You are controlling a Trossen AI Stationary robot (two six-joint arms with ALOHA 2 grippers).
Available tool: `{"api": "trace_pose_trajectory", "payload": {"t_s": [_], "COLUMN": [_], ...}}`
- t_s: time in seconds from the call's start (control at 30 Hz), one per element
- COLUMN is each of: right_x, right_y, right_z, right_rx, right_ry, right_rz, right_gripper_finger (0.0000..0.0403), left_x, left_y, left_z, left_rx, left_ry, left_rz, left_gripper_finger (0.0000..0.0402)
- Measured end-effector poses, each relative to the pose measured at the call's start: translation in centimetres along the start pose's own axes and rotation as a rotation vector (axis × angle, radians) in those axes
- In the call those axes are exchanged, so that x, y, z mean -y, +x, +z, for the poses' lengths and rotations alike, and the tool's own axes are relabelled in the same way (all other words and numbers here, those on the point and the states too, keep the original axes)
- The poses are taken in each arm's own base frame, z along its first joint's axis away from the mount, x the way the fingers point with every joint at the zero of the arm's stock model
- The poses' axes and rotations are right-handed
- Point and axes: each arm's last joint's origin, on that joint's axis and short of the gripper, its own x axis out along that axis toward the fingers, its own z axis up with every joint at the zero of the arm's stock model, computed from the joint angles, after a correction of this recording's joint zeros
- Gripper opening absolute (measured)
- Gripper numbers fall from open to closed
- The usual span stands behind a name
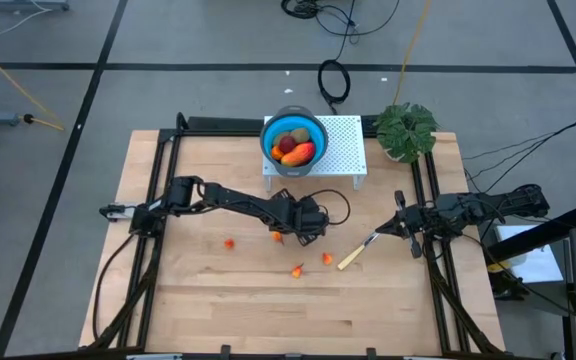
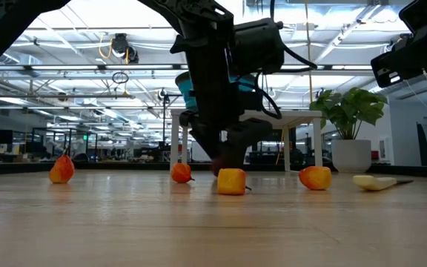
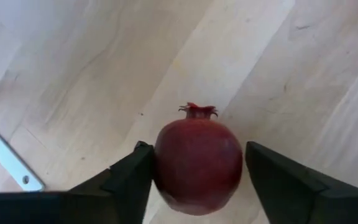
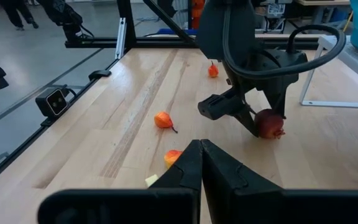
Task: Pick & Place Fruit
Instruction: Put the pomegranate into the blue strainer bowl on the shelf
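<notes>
My left gripper (image 3: 194, 180) brackets the dark red pomegranate (image 3: 197, 163) at table centre in the high view: jaws part-open, one finger touching it, the other clear, so not gripped yet. My right gripper (image 4: 201, 163) sits shut and empty at mid-right of the high view, near the yellow-handled knife (image 1: 356, 254). Judged progress: the blue bowl (image 1: 268, 135) on the white stand (image 1: 343, 140) at top centre holds several fruits; four small orange pieces (image 1: 299, 270) remain on the table (image 1: 218, 310).
</notes>
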Motion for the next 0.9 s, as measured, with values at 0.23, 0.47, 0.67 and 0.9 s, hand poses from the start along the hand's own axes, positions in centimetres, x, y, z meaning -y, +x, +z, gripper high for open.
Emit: {"api": "trace_pose_trajectory", "payload": {"t_s": [0.23, 0.47, 0.67, 0.9], "right_x": [0.0, 0.0, 0.0, 0.0], "right_y": [0.0, 0.0, 0.0, 0.0], "right_z": [0.0, 0.0, 0.0, 0.0], "right_rx": [0.001, 0.001, 0.001, 0.001], "right_ry": [0.000, 0.000, 0.008, 0.056], "right_rz": [0.000, 0.000, 0.000, 0.000], "right_gripper_finger": [0.0000, 0.0000, 0.0000, 0.0000], "left_x": [0.3, 0.6, 1.5, 2.1], "left_y": [-0.1, -0.3, -0.9, -3.6], "left_z": [-0.2, -0.3, -0.9, -1.0], "left_rx": [-0.010, -0.007, 0.000, 0.054], "left_ry": [0.001, -0.037, -0.040, -0.027], "left_rz": [-0.020, -0.022, -0.033, -0.051], "left_gripper_finger": [0.0198, 0.0185, 0.0186, 0.0186]}}
